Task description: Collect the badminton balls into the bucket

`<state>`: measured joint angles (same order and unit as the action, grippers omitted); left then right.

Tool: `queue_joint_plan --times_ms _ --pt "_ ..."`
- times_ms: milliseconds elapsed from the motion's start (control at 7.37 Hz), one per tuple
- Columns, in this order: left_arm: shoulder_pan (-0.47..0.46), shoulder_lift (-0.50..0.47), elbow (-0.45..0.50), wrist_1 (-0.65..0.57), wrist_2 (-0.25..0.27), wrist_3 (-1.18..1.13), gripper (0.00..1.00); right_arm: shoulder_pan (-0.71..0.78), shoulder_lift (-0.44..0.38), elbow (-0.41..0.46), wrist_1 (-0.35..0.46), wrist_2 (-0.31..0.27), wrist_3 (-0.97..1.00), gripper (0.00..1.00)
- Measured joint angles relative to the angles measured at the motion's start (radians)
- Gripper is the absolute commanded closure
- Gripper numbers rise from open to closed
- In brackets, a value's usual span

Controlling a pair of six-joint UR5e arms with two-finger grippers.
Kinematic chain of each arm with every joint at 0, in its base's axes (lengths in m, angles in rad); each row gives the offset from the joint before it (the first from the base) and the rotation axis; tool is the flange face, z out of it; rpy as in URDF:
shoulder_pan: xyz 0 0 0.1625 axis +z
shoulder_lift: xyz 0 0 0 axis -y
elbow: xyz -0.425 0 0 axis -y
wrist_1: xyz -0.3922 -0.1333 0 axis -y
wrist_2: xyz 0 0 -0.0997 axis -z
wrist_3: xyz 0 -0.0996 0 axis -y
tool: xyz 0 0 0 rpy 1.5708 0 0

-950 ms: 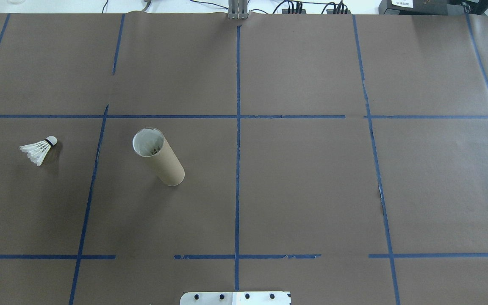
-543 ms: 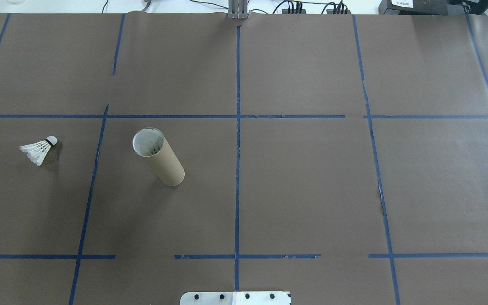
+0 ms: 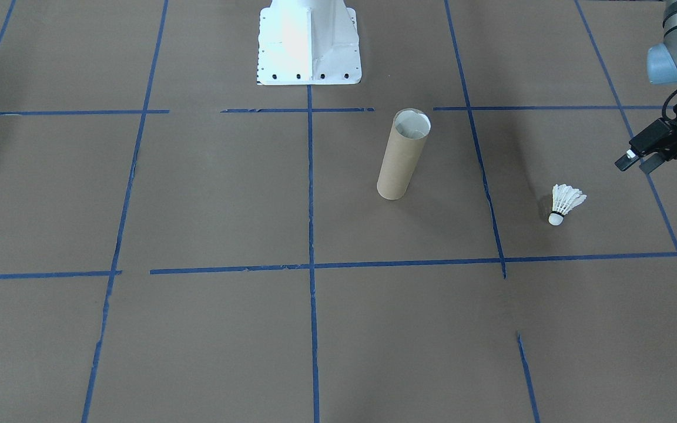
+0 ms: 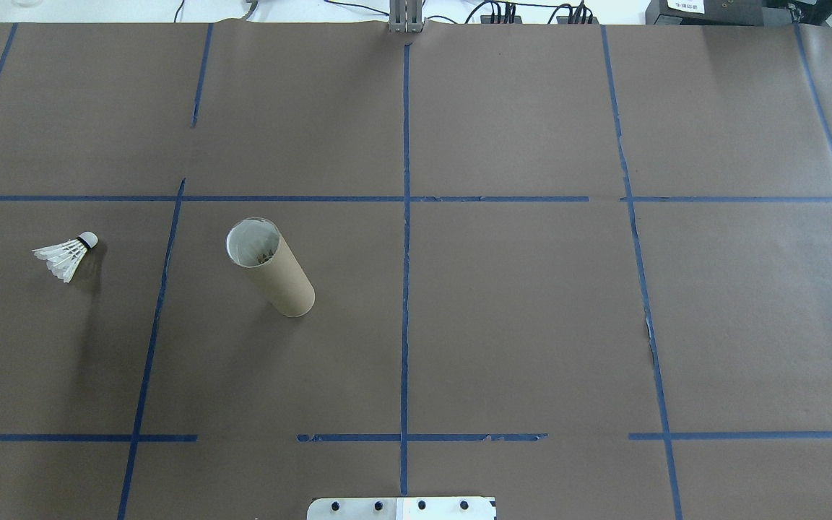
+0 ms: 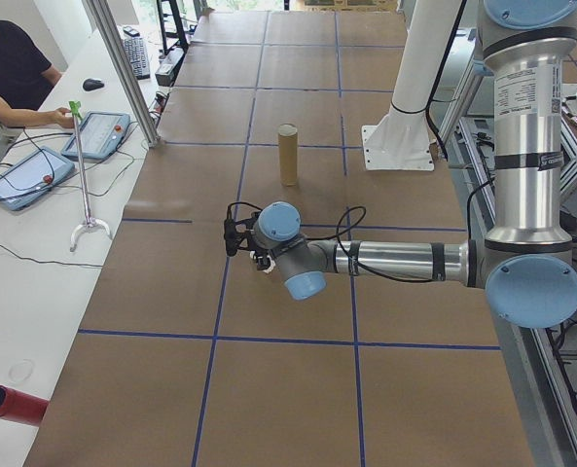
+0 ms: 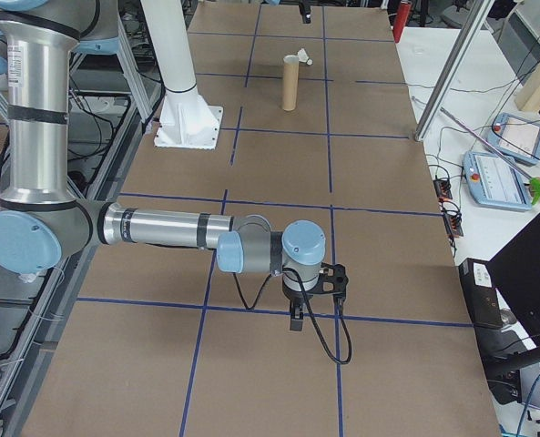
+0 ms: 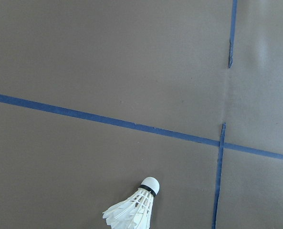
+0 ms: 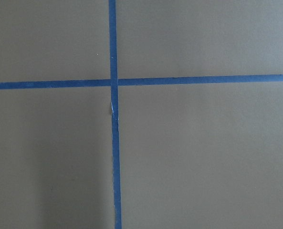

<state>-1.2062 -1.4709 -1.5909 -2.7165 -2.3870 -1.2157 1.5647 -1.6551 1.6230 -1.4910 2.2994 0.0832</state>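
While your left gripper [image 3: 638, 162] hangs above and beside the shuttlecock [image 3: 563, 204], its fingers stand apart and hold nothing. That shuttlecock lies on the brown paper, on its side, well apart from the upright cardboard tube [image 3: 400, 157]. Your right gripper [image 6: 313, 293] shows only from the side; it holds nothing

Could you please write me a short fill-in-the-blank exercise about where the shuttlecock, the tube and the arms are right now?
1. The shuttlecock lies on the ___, outside the cardboard tube.
2. The cardboard tube stands ___ with its open end up.
3. The arm nearest the shuttlecock is the robot's ___ arm.
4. The grid lines on the table are blue ___.

Missing words: table; upright; left; tape
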Motion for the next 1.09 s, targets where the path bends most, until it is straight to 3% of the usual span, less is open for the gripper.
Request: queue_joint_plan --times_ms 271,679,814,1086 --pt "0.082 0.004 0.022 -0.088 0.123 -0.088 0.00 0.000 0.000 0.000 0.000 0.000 0.000 0.00" --pt "0.181 0.006 0.030 -0.171 0.247 -0.278 0.00 0.000 0.000 0.000 0.000 0.000 0.000 0.00" --pt "0.236 0.006 0.027 -0.182 0.313 -0.357 0.00 0.000 0.000 0.000 0.000 0.000 0.000 0.00" --pt "0.289 0.029 0.013 -0.190 0.378 -0.429 0.00 0.000 0.000 0.000 0.000 0.000 0.000 0.00"
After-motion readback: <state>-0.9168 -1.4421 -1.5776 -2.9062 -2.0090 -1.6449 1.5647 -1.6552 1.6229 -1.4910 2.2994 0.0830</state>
